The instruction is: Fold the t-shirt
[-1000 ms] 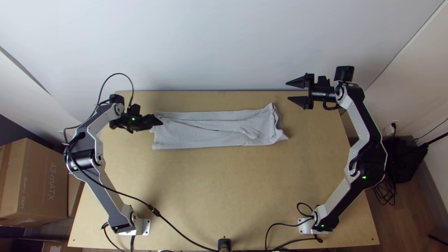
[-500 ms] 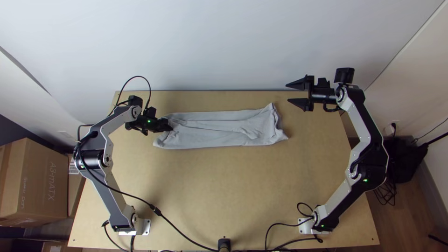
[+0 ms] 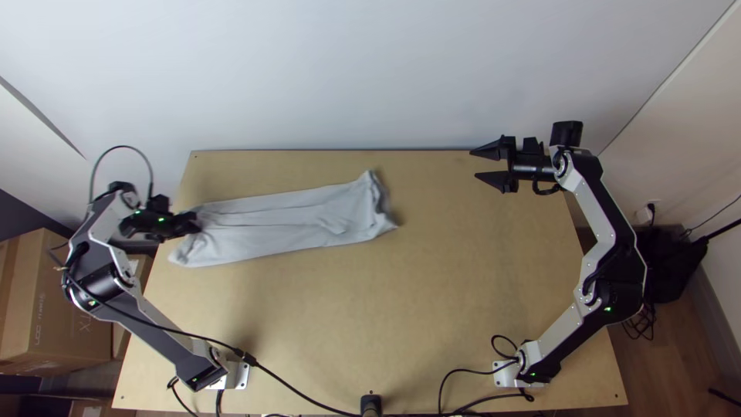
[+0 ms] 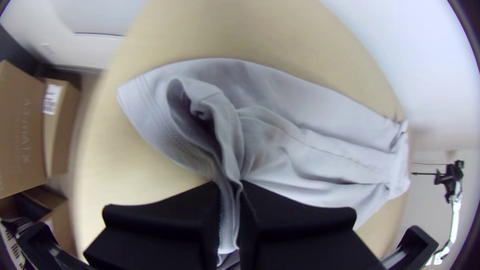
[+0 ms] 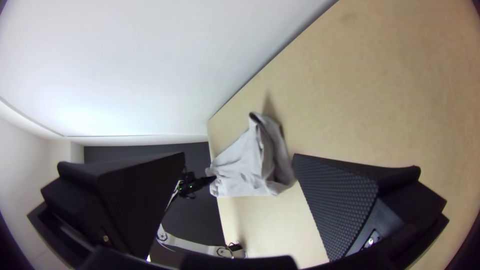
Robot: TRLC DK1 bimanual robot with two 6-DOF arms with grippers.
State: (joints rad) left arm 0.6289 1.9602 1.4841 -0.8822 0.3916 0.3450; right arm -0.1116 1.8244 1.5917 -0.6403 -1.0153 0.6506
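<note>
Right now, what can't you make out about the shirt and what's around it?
- Top view: the pinched part of the t-shirt, hidden by the left gripper.
- Top view: the t-shirt's lower layers, covered by its upper one.
- Top view: the large cardboard box's far side, cut off by the left edge.

Left tool (image 3: 196,222) clamped — right tool (image 3: 474,164) spread wide.

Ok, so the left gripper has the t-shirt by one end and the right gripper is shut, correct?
Not quite: the right gripper is open, as the top view shows. The left gripper does have the t-shirt by one end.
</note>
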